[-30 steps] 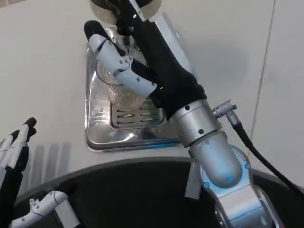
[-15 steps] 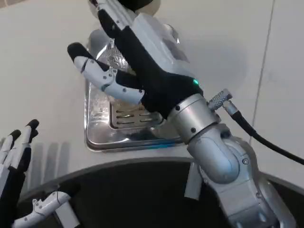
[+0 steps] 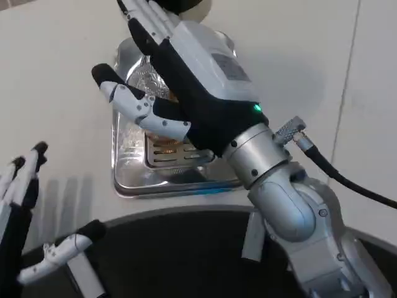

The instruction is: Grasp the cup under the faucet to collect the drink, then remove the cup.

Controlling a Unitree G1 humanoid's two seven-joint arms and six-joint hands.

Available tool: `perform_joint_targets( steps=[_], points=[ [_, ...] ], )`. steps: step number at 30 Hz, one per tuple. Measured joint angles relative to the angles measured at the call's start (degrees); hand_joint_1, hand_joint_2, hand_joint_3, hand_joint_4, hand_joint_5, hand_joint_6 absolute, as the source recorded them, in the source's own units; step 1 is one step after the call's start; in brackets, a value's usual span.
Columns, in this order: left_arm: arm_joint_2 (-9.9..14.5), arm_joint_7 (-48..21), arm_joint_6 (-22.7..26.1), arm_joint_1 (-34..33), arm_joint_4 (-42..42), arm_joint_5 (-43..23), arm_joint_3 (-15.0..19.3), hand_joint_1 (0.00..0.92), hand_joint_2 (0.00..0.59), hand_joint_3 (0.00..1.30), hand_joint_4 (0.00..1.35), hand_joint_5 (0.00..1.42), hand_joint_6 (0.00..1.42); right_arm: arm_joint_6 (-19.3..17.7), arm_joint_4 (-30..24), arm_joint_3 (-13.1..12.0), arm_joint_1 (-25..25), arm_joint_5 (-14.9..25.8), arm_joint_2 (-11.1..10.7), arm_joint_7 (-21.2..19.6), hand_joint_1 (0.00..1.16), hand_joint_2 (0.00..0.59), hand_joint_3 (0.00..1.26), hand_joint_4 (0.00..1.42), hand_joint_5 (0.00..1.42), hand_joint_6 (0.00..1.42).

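Note:
A clear ribbed cup [image 3: 147,79] stands on the silver drip tray [image 3: 127,177] below the round dispenser head [image 3: 193,6]; a patch of amber shows low in it. My right hand [image 3: 186,81] lies over the cup's right side, its white back turned up. Its fingers are stretched straight toward the dispenser and the thumb [image 3: 124,99] sticks out to the left, off the cup. Most of the cup is hidden by the palm. My left hand [image 3: 18,198] hangs at the lower left with its fingers apart, holding nothing.
The tray's slotted grate [image 3: 170,155] shows in front of the cup. White tabletop [image 3: 56,74] spreads left of the tray and right of it. A black cable [image 3: 353,183] runs from my right wrist. The robot's dark body [image 3: 173,254] fills the bottom edge.
My right hand has rolled its white back upward. The left hand barely shifted.

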Motion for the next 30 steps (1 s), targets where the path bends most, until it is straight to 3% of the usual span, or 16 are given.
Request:
perform_joint_targets(
  steps=[13,20,30],
  points=[
    [0.43,-1.89,-8.83,-12.95,13.82,-5.28,-4.08,0.368,0.055,0.00,0.00,0.00,0.01,2.05,-1.49,0.32,0.10,-1.38,0.60,1.16,0.17,0.467,0.00,0.00,0.00,0.00],
    [-2.57,0.92,-10.47,-18.97,18.96,-5.06,-6.46,0.396,0.056,0.00,0.00,0.00,0.01,2.58,-1.71,0.47,-0.04,-1.86,0.75,1.72,0.17,0.470,0.00,0.00,0.00,0.00],
    [-4.05,2.70,-10.48,-25.94,24.74,-4.95,-8.45,0.389,0.055,0.00,0.00,0.00,0.01,3.64,-2.62,0.62,-0.05,-2.51,0.87,2.79,0.16,0.468,0.00,0.00,0.00,0.00]
  ],
)
